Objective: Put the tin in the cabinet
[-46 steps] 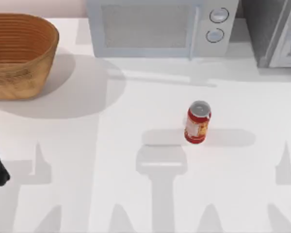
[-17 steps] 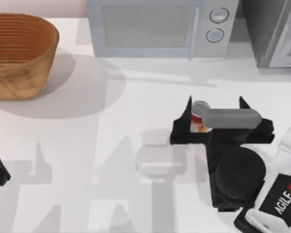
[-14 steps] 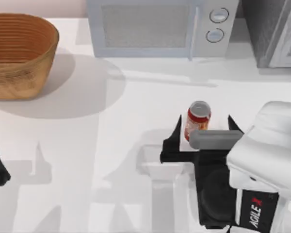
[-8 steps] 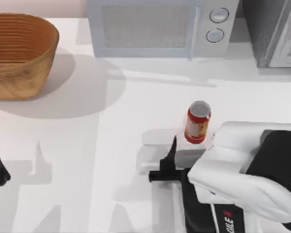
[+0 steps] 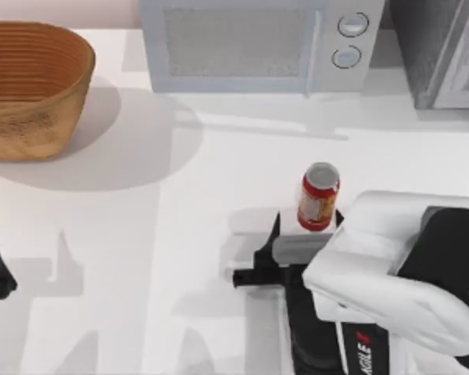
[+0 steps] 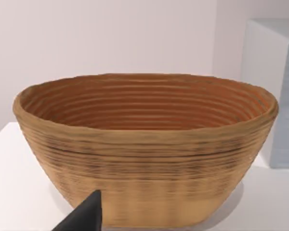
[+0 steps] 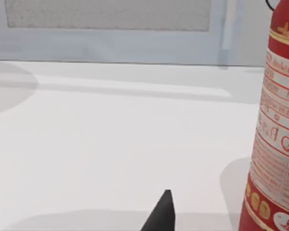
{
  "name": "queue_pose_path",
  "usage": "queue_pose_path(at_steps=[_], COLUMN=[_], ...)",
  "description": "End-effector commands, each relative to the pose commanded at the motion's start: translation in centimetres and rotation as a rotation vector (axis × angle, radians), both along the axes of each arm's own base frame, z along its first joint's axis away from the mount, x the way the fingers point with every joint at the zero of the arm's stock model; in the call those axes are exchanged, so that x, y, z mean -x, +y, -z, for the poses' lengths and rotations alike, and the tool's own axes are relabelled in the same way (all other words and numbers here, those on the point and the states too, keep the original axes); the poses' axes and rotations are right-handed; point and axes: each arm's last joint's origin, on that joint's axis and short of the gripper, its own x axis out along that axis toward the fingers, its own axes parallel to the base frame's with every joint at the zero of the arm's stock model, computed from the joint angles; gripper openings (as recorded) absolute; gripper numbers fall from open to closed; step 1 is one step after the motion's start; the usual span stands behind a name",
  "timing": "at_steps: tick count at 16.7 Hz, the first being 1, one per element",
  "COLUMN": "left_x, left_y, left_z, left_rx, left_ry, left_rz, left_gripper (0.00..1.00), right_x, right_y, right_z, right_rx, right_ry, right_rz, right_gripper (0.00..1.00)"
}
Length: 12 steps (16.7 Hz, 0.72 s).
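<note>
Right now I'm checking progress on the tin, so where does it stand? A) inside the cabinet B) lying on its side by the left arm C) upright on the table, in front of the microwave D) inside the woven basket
C: the tin stands upright on the table, in front of the microwave, with the right end effector close beside it, apart from the basket and the cabinet.

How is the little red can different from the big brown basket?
The tin is small and red with a closed silver top; the basket is far bigger, brown, woven and open on top. The tin stands tall and narrow; the basket sits low and wide. Both rest upright on the white table.
</note>
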Motion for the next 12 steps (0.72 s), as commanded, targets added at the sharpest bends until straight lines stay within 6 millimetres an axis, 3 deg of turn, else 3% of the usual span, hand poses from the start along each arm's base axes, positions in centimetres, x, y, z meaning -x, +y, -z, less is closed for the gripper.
queue_pose_path(at_steps=[12], left_x=[0.0], left_y=[0.0], left_z=[0.0], left_rx=[0.0], left_ry=[0.0], left_rz=[0.0], left_gripper=[1.0], right_x=[-3.9], right_y=[-0.8], right_z=[-1.0], right_rx=[0.006], right_ry=[-0.011], right_rz=[0.003], right_gripper=[1.0])
